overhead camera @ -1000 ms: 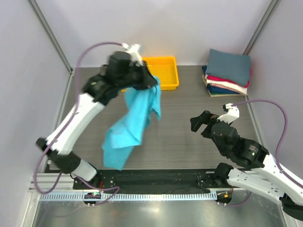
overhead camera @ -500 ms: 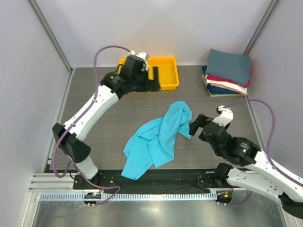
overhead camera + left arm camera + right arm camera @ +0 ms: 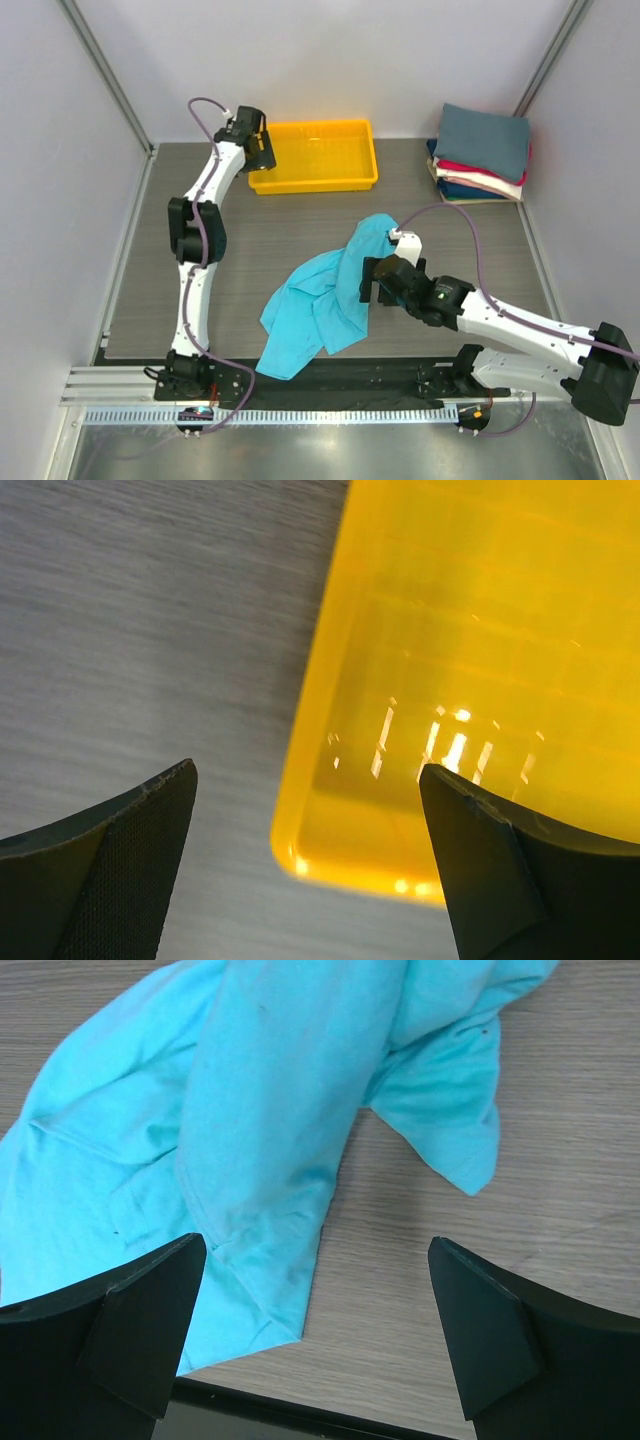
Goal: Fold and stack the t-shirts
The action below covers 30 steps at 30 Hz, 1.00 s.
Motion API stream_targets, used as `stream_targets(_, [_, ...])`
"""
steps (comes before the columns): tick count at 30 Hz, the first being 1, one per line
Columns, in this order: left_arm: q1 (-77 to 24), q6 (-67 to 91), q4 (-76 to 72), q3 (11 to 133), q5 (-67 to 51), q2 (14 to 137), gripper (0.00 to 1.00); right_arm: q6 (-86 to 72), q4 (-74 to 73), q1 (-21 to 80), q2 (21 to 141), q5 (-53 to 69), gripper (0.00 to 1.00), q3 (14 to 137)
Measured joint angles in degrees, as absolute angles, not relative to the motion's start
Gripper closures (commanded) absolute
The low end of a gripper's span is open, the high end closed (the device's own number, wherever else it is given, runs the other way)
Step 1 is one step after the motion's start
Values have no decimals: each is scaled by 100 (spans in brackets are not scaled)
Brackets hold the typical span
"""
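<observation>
Left gripper (image 3: 258,152), jaws apart, has dropped the turquoise t-shirt (image 3: 320,305), which lies crumpled on the table (image 3: 150,260), long axis near-left to far-right. Right gripper (image 3: 366,282) has its jaws apart too.

Yellow plastic tray (image 3: 315,184) (glossy inside) at the far edge, grey wood-grain table (image 3: 150,260)

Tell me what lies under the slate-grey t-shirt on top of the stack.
Under the slate-grey t-shirt only folded edges show: a red t-shirt, a cream t-shirt, then a navy t-shirt. The rest of each is covered and cannot be seen.
</observation>
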<state>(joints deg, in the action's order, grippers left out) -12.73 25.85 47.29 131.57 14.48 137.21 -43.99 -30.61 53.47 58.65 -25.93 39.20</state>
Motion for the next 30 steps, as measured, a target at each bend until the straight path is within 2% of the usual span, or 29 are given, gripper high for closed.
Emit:
stream_targets(2, [-1186, 2550, 4853, 13714, 1505, 14298, 14, -4318, -2945, 5352, 5865, -2539, 0, 3920])
stream_targets(3, [-1166, 2541, 4886, 13861, 1520, 14449, 24, -4285, -2915, 5352, 5865, -2519, 0, 3920])
stream_targets(5, [-1142, 2565, 4934, 14033, 1542, 14687, 50, -4230, -2867, 5352, 5843, -2482, 0, 3918])
stream_targets(6, [-1133, 2609, 4978, 14031, 1542, 14724, 68, -4213, -2849, 5352, 5813, -2473, 0, 3916])
stream_targets(9, [-1109, 2622, 4921, 13775, 1452, 14647, 100, -4191, -2783, 5352, 5631, -2469, 0, 3835])
stream_targets(14, [-1160, 2722, 4888, 12554, 1118, 13810, 100, -4200, -2788, 5352, 5249, -2447, 0, 3684])
stream_targets(19, [-733, 3730, 4609, 10007, 1223, 12156, 100, -4283, -2812, 5352, 4823, -2355, 0, 3538])
stream_targets(23, [403, 4491, 4278, 7811, 908, 10516, 100, -4386, -2871, 5352, 4405, -2250, 0, 3409])
stream_targets(26, [1415, 4963, 4080, 6615, 746, 9651, 100, -4407, -2915, 5352, 4156, -2156, 0, 3358])
stream_targets(30, [2296, 5472, 4012, 6001, 714, 9218, 100, -4414, -2947, 5352, 3957, -2078, 0, 3332])
